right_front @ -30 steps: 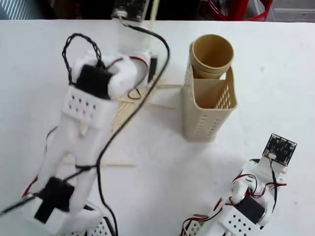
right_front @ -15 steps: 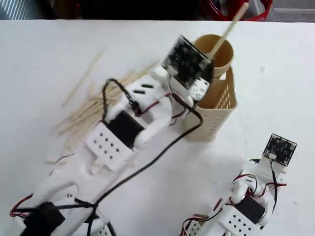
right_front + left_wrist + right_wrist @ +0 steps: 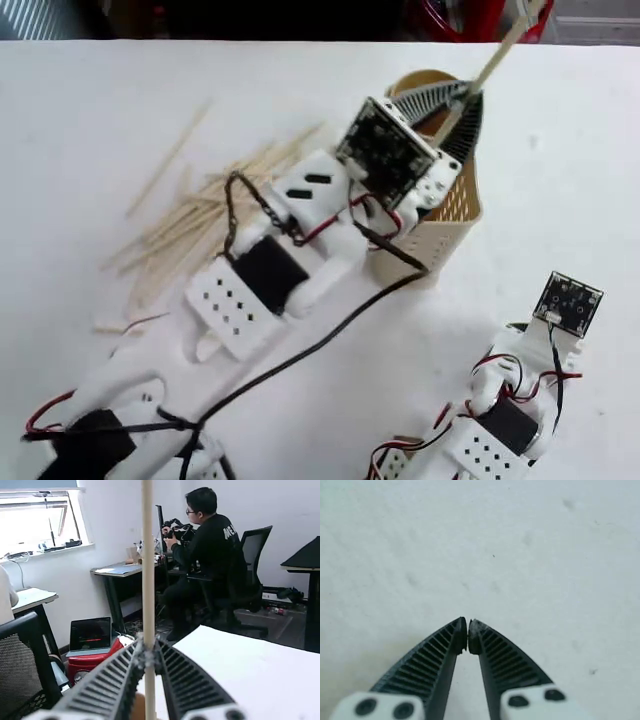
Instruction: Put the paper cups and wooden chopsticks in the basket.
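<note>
My left gripper (image 3: pixel 455 100) hangs over the beige basket (image 3: pixel 455 215), shut on one wooden chopstick (image 3: pixel 500 55) that stands nearly upright and slants up past the table's far edge. In the left wrist view the same chopstick (image 3: pixel 147 580) rises straight from between the fingertips of the left gripper (image 3: pixel 148 657). A stack of paper cups (image 3: pixel 415 82) stands in the basket's far end, mostly hidden by the gripper. Several loose chopsticks (image 3: pixel 195 215) lie scattered on the table left of the basket. My right gripper (image 3: pixel 468 632) is shut on nothing just above bare table; its arm (image 3: pixel 510 420) rests at the near right.
The left arm (image 3: pixel 260 275) stretches diagonally from the near left corner to the basket, with a black cable (image 3: pixel 320 345) trailing alongside it. A single chopstick (image 3: pixel 165 160) lies apart at the far left. Red objects (image 3: pixel 460 20) sit beyond the table's far edge.
The left arm lifted one chopstick off the pile, swung right and reached over the basket. In the last half second it moved further over the cups. The right arm stayed still.
</note>
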